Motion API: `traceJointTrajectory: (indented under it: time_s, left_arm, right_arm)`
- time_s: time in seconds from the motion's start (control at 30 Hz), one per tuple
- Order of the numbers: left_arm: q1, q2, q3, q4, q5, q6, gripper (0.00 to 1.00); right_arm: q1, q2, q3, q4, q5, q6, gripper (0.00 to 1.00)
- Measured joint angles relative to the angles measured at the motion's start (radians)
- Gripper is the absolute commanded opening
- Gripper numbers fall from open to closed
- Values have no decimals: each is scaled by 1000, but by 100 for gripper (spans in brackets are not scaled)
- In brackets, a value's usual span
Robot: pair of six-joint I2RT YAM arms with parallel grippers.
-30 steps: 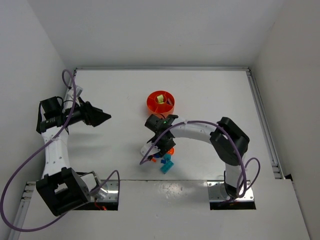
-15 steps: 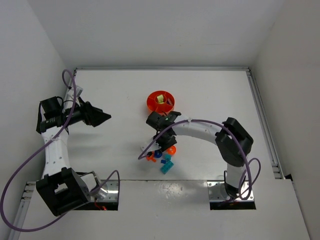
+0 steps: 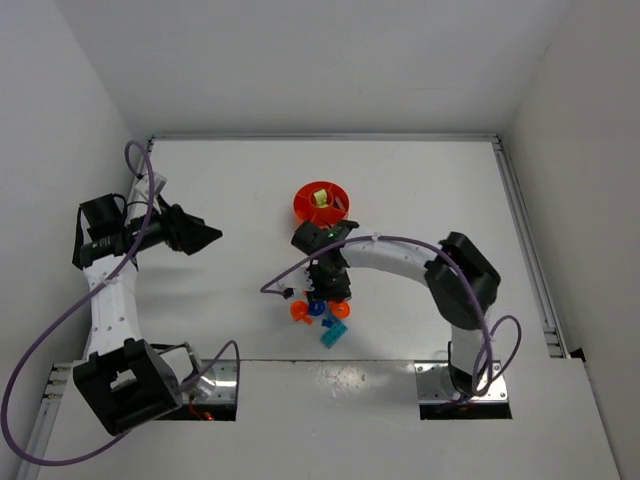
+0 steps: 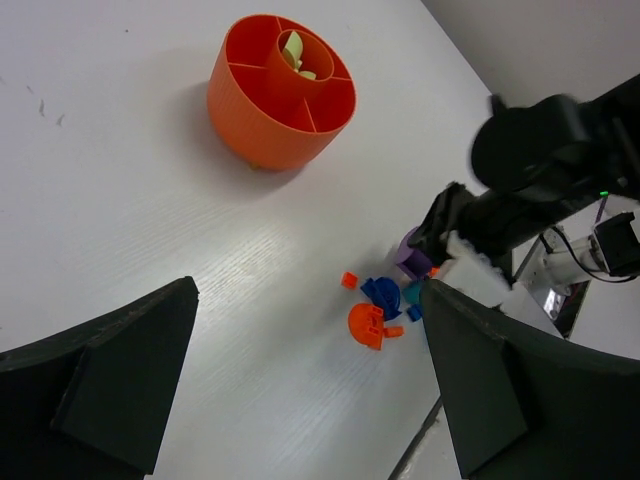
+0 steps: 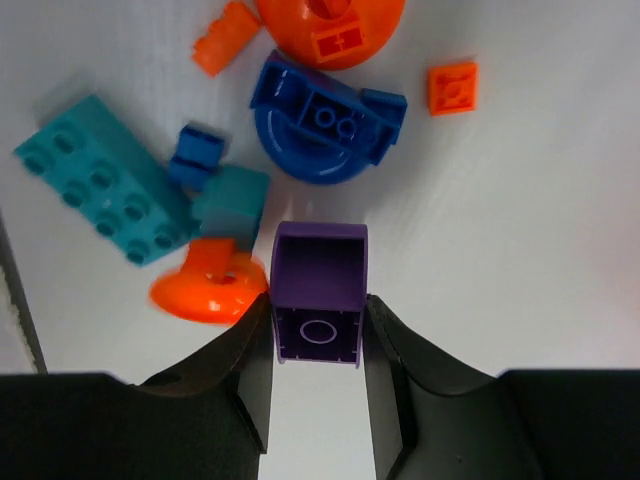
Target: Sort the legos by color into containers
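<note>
My right gripper [image 5: 318, 335] is shut on a purple brick [image 5: 320, 285], beside the loose legos and low over the table. The brick also shows in the left wrist view [image 4: 412, 253]. Just beyond it lie a blue round piece [image 5: 320, 125], a cyan brick [image 5: 100, 195], orange round pieces [image 5: 205, 290] and a small orange square [image 5: 452, 88]. In the top view the right gripper [image 3: 327, 290] is just behind the pile [image 3: 318, 312]. The orange dish [image 3: 303, 210] stands further back, with lime pieces [image 4: 297, 50] in one compartment. My left gripper [image 4: 308, 290] is open and empty, far left [image 3: 205, 235].
A purple cable [image 3: 280, 280] loops from the right arm over the table just left of the pile. The table's near edge [image 3: 330, 360] runs close in front of the cyan brick. White walls enclose the table at the back and sides.
My right wrist has swung round and drawn back over the pile, uncovering the orange and blue pieces. Its cable loop has shifted. The left arm has not moved.
</note>
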Motion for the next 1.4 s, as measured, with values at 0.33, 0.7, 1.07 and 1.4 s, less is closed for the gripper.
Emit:
traceJointTrajectory:
  time_s: [0.33, 0.7, 1.07, 1.4]
  left_arm:
    - [0, -72, -11, -1, -24, 11, 100]
    - [0, -46, -17, -1, -37, 19, 100]
    - [0, -78, -29, -3, -55, 26, 100]
    - [0, -71, -29, -3, -59, 26, 100]
  right_arm:
    - [-69, 128, 61, 34, 27, 253, 8]
    - [-164, 97, 40, 87, 26, 378, 6]
    - [-470, 129, 579, 21, -115, 614, 6]
    - [-619, 262, 645, -7, -198, 775, 4]
